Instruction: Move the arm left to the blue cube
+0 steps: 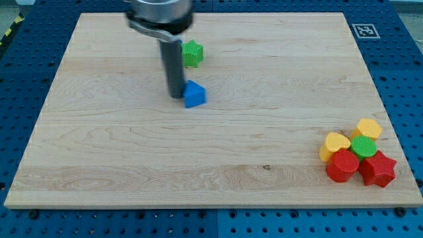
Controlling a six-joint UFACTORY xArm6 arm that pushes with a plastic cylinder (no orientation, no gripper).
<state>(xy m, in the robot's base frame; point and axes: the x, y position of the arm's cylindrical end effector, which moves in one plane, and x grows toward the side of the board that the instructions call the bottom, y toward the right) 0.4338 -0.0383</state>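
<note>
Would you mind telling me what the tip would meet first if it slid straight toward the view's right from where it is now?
My tip would meet the blue cube almost at once; whether they already touch is unclear.

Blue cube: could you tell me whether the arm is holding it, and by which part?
Nothing is held; my tip sits just beside the blue cube, at its left in the view.
</note>
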